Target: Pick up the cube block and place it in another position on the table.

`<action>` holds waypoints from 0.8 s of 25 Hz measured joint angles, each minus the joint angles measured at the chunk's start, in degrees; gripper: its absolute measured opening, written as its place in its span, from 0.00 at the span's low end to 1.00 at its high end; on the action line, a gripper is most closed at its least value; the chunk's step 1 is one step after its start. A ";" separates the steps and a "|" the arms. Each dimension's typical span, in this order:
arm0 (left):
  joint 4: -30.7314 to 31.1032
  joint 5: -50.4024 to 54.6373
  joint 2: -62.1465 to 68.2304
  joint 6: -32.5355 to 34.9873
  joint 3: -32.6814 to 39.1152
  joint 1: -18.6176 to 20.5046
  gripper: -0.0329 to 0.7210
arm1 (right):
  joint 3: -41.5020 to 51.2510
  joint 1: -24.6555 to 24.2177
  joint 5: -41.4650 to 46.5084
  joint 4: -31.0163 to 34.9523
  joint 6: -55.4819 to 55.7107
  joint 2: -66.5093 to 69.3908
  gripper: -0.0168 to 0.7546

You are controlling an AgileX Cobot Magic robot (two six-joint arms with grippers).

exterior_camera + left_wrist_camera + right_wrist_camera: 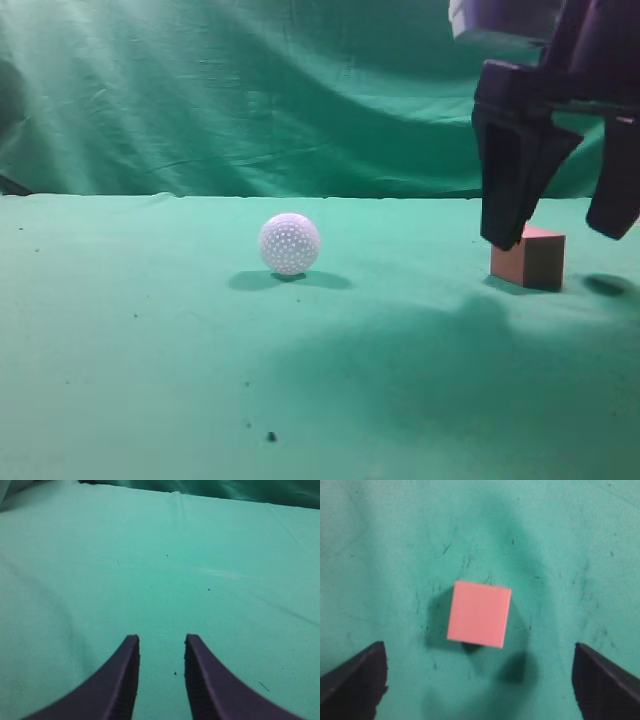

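On the near left, the left gripper (161,652) hung over bare table (210,580), jaws slightly parted, holding nothing. Farther right, the right gripper (479,672) hovered spread wide directly above the cube block (479,614), which sat centred between its fingers, right of the white ball (289,243).

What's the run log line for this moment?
right gripper open above cube block | block on table | left gripper open, idle

Reddish-brown cube block (528,258) (pinkish, seemingly, overhead)
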 joint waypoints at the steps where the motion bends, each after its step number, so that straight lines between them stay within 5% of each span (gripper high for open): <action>1: 0.00 0.00 0.00 0.00 0.00 0.00 0.39 | -0.75 0.00 -0.15 -0.13 0.00 1.28 0.74; 6: 0.00 0.00 0.00 0.00 0.00 0.00 0.39 | -5.02 0.00 2.60 -3.37 0.52 4.27 0.30; 13: 0.00 0.00 0.00 0.00 0.00 0.00 0.39 | -18.33 -4.46 8.95 -15.03 14.07 4.50 0.31; 20: 0.00 0.00 0.00 0.00 0.00 0.00 0.39 | -30.69 -12.03 9.40 -11.84 12.69 13.40 0.31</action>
